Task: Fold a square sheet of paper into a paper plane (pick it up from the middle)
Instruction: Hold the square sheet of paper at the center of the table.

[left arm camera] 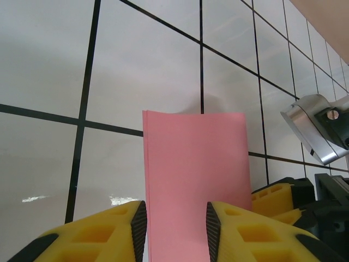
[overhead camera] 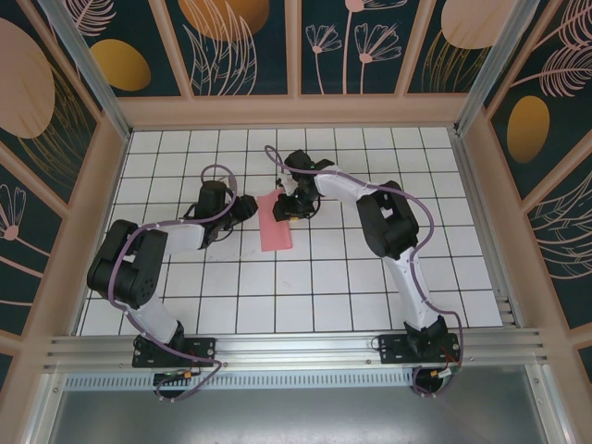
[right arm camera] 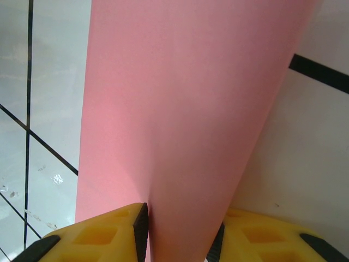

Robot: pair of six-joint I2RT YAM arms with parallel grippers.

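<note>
The square sheet of paper (overhead camera: pixel 275 229) is pink and folded into a narrow strip about one tile wide, lying on the white grid table between the two arms. My left gripper (overhead camera: pixel 248 207) is at the strip's left edge. In the left wrist view its jaws (left arm camera: pixel 174 215) stand apart over the paper (left arm camera: pixel 191 164), which lies flat beneath them. My right gripper (overhead camera: pixel 289 208) is at the strip's right edge. In the right wrist view the paper (right arm camera: pixel 174 109) bulges up between both pads of the gripper (right arm camera: pixel 180 218) and fills the gap. The paper plane is out of view.
The white tiled table (overhead camera: pixel 370 277) is walled by a wooden frame with patterned panels (overhead camera: pixel 305 109). A metal rail (overhead camera: pixel 296 347) runs along the near edge by the arm bases. In the left wrist view the right arm's yellow finger (left arm camera: pixel 278 194) sits just right of the paper.
</note>
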